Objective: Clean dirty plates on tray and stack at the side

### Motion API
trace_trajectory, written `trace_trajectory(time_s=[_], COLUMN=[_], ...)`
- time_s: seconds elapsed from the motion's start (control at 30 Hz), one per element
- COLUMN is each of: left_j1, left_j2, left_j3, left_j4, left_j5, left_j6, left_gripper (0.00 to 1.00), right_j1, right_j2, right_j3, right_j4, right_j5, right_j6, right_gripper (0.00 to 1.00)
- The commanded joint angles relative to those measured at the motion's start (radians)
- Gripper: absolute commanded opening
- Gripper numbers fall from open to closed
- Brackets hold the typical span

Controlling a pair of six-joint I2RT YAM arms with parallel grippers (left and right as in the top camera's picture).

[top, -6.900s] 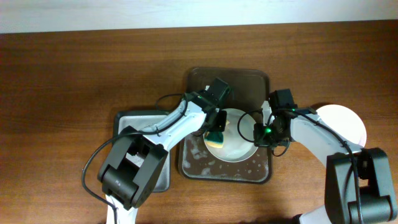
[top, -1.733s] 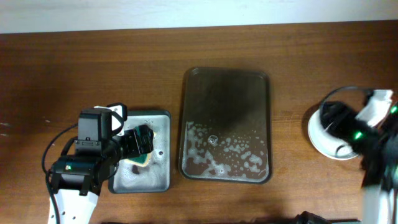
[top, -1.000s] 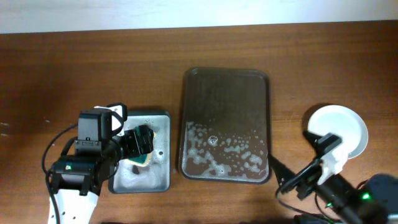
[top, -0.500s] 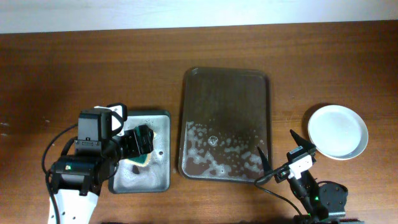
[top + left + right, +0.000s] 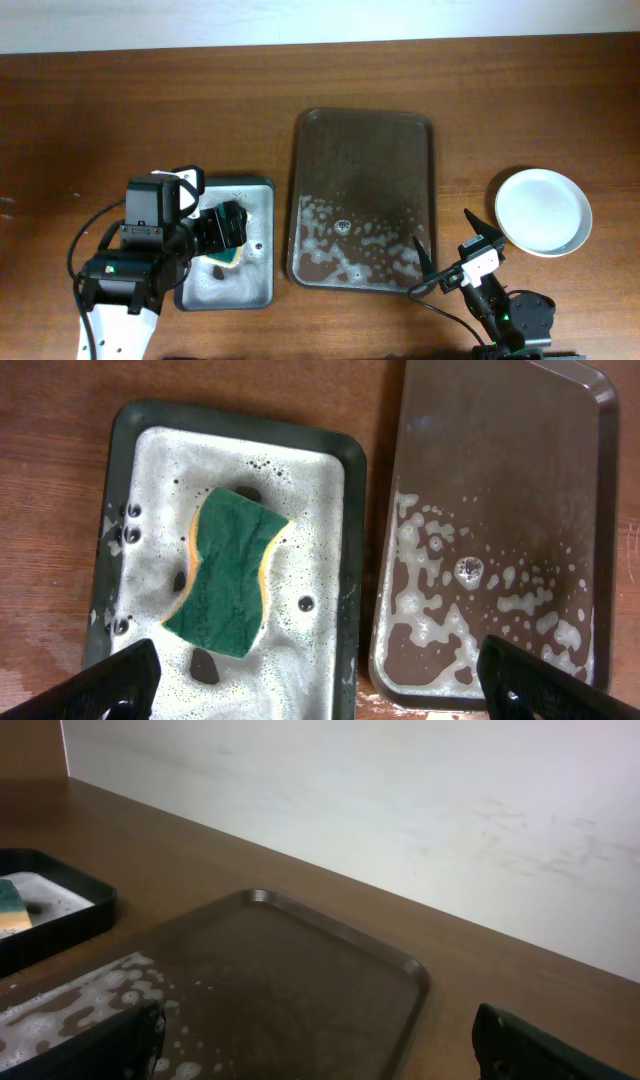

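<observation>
The dark brown tray [image 5: 365, 135] lies mid-table with no plate on it; soap foam covers its near half [image 5: 450, 610]. One plain white plate [image 5: 544, 211] shows on the table to the right of the tray; I cannot tell whether others lie under it. My left gripper [image 5: 222, 232] hangs open above the grey tray [image 5: 345, 510], its fingertips [image 5: 120, 680] empty. My right gripper [image 5: 450, 245] stands open and empty at the tray's front right corner, facing along the tray [image 5: 300, 970].
The small grey metal tray [image 5: 262, 290] left of the brown one is full of suds. A green and yellow sponge [image 5: 225, 570] lies in it. A white wall [image 5: 400, 810] runs behind the table's far edge.
The right arm has risen and turned, beside the tray's front right corner. The left arm and the sponge have moved to the grey tray.
</observation>
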Motion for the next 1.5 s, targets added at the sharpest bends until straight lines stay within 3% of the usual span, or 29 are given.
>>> trace_trajectory(time_s=[0.0, 0.13, 0.37, 0.53, 0.73, 0.93, 1.47], left_j1=[0.005, 0.01, 0.031, 0.031, 0.038, 0.043, 0.042], left_j2=[-0.005, -0.193, -0.703, -1.012, -1.007, -1.007, -1.006], left_j3=[0.015, -0.056, -0.537, -0.779, -0.941, -0.953, -0.952], left_j4=[0.002, 0.076, 0.692, 0.755, 0.91, 0.842, 0.842], left_j5=[0.01, -0.095, -0.095, -0.138, -0.155, -0.174, -0.174], left_j6=[0.008, 0.008, 0.01, 0.009, 0.009, 0.008, 0.008], left_gripper=[0.99, 1.0, 0.99, 0.99, 0.99, 1.0, 0.99], right_j1=[0.005, 0.005, 0.005, 0.005, 0.005, 0.005, 0.005], right_j2=[-0.01, -0.01, -0.01, -0.01, -0.01, -0.01, -0.01], right_j3=[-0.008, -0.008, -0.008, -0.008, -0.008, -0.008, -0.008], right_j4=[-0.003, -0.003, -0.003, -0.003, -0.003, -0.003, -0.003], right_j5=[0.012, 0.012, 0.012, 0.012, 0.012, 0.012, 0.012], right_j6=[0.004, 0.004, 0.004, 0.004, 0.004, 0.004, 0.004], right_gripper=[0.99, 0.99, 0.99, 0.98, 0.99, 0.99, 0.99])
